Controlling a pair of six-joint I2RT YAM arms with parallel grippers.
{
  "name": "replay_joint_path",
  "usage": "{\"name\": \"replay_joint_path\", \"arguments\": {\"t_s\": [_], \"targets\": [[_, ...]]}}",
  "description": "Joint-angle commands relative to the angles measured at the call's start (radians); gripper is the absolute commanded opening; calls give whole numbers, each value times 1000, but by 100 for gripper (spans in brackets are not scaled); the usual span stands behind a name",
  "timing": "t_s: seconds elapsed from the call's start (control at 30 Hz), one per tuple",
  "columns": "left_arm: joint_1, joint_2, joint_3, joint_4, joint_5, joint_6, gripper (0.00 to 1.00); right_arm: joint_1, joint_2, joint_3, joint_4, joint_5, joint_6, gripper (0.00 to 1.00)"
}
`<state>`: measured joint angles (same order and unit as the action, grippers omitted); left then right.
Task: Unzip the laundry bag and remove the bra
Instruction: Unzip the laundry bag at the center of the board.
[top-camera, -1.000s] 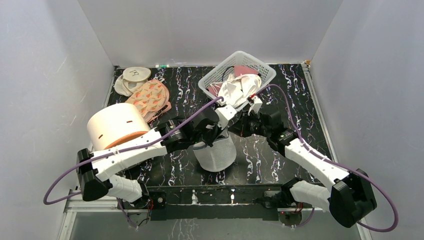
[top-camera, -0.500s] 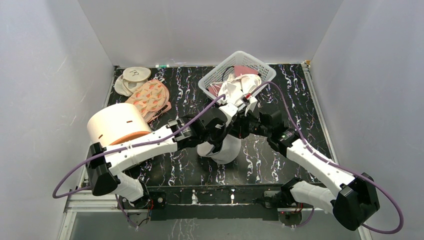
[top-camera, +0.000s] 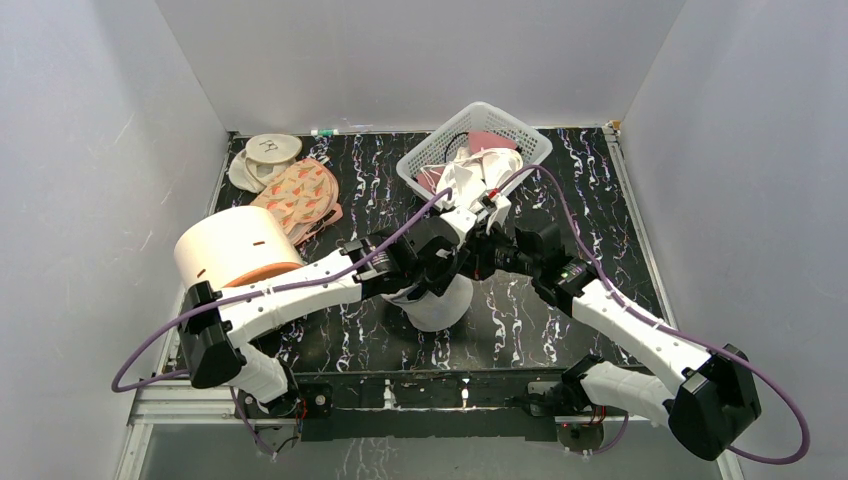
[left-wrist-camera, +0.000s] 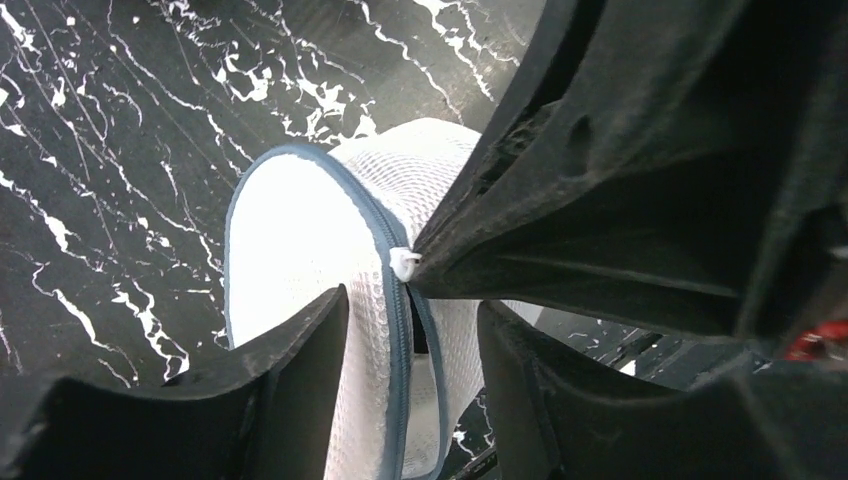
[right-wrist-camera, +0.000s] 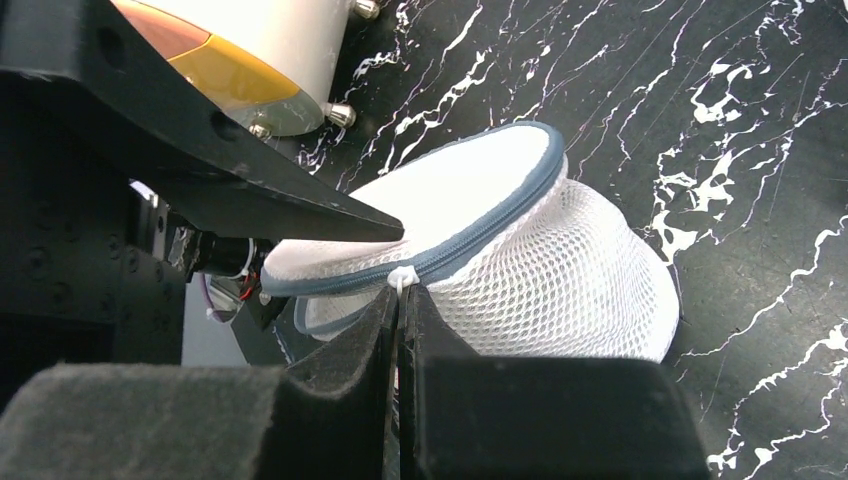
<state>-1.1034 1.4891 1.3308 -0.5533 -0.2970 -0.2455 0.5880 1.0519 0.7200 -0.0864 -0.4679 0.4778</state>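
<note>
The laundry bag (top-camera: 438, 306) is a small white mesh case with a grey-blue zipper rim, hanging from my right gripper above the black marbled table between both arms. In the left wrist view my left gripper (left-wrist-camera: 410, 345) is open, its jaws astride the bag's (left-wrist-camera: 300, 240) zipper rim, which is parted below the slider. My right gripper (right-wrist-camera: 402, 296) is shut on the white zipper pull (right-wrist-camera: 402, 277) at the rim of the bag (right-wrist-camera: 540, 250). That same pull (left-wrist-camera: 403, 262) shows at the tip of the right fingers (left-wrist-camera: 560, 230). The bra is hidden.
A cream cylinder with an orange base (top-camera: 230, 252) lies to the left of the arms. Peach floral pads (top-camera: 300, 195) and a round cream piece (top-camera: 272, 148) sit at the back left. A white lattice basket (top-camera: 520, 135) holding white cloth stands at the back centre.
My left gripper has gone from shut to open and its arm has slid right over the bag. The bag has turned and sits lower and more compact. The right gripper keeps the pull.
</note>
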Motion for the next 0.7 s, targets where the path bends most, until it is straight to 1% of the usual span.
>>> {"name": "replay_joint_path", "arguments": {"t_s": [0.0, 0.13, 0.37, 0.43, 0.67], "targets": [[-1, -20, -39, 17, -60, -27, 44, 11, -38, 15, 69, 22, 13, 0], [-1, -39, -44, 31, -54, 10, 19, 11, -40, 6, 53, 50, 10, 0], [-1, -99, -64, 26, -81, 113, 0, 11, -23, 5, 13, 174, -21, 0], [-1, -115, -68, 27, -87, 129, 0, 7, -15, 4, 12, 205, -28, 0], [-2, -189, -91, 56, -57, 190, 0, -57, 43, -7, 19, 185, -15, 0]]}}
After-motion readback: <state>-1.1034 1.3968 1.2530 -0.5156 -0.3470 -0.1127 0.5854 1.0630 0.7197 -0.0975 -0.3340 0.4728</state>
